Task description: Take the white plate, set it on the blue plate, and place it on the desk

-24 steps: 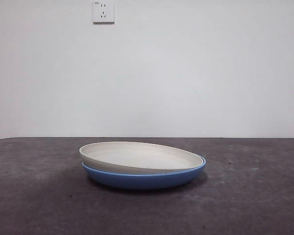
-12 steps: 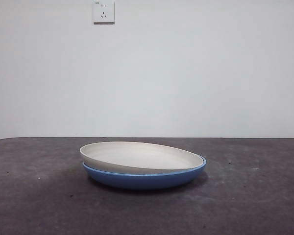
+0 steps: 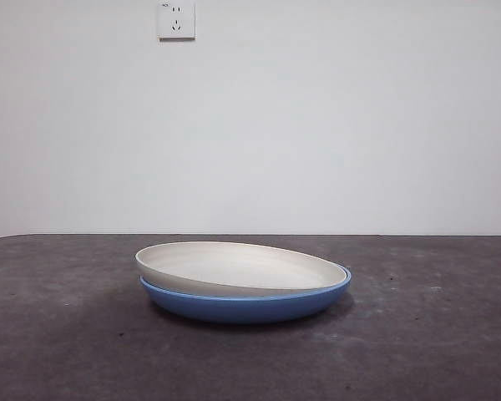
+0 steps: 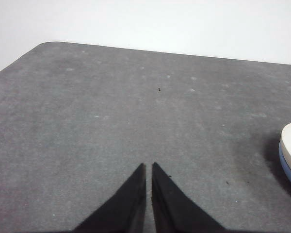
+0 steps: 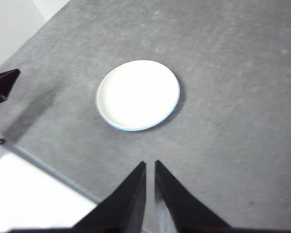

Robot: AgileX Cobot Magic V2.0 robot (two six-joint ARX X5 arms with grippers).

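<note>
White plate (image 3: 238,266) unmoved, tilted on blue plate (image 3: 246,306); left gripper (image 4: 149,167), right gripper (image 5: 150,165) apparently near-closed, empty.

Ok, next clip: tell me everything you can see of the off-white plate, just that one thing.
The matte off-white round plate is wide and shallow, smooth, with a low curved rim and no visible marks or chips. It sits nested on the glossy blue round plate, slightly tilted, its left rim higher than its right, where it sinks inside the blue rim. From above in the right wrist view it covers nearly all the blue plate, leaving a thin blue edge. It is empty, and only the blue plate touches it; neither gripper is near.
</note>
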